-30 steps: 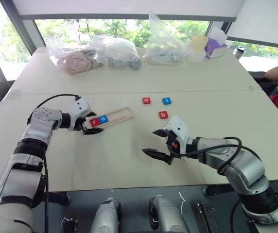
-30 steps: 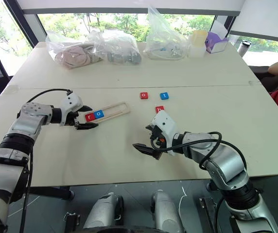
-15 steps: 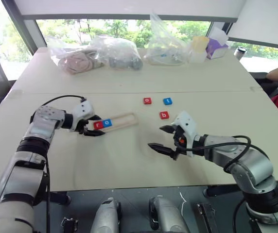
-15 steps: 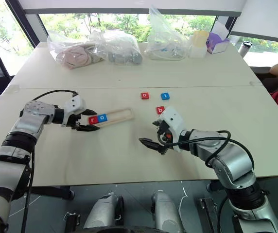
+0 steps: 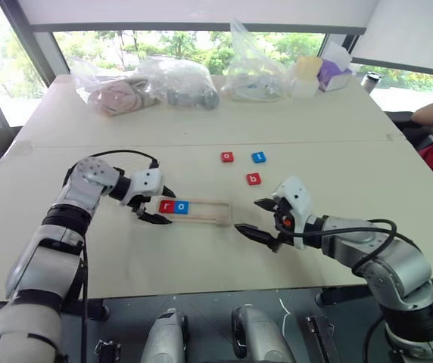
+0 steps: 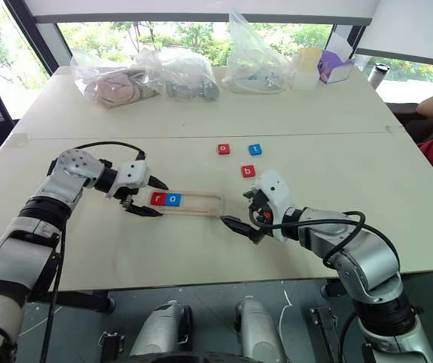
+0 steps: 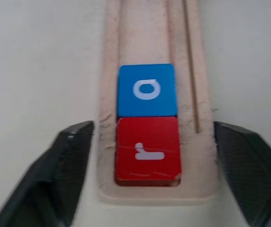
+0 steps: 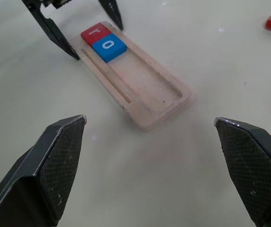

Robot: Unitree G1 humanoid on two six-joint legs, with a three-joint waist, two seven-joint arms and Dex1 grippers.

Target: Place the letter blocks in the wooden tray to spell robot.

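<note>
Now I read "r" on red tile [image 7: 148, 151], "o" on blue tile [image 7: 146, 90]; light-wood tray [image 5: 209, 212] has shifted right; both hands, left [image 5: 153, 206] and right [image 5: 256, 218], open.

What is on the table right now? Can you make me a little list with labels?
tray: wooden tray lying flat near the table's middle
in tray: red r block, blue o block, touching, at its left end
outside tray: red o block, blue t block, red b block
left pincer: open, straddling the tray's r end
right pincer: open, empty, by the tray's other end
</note>
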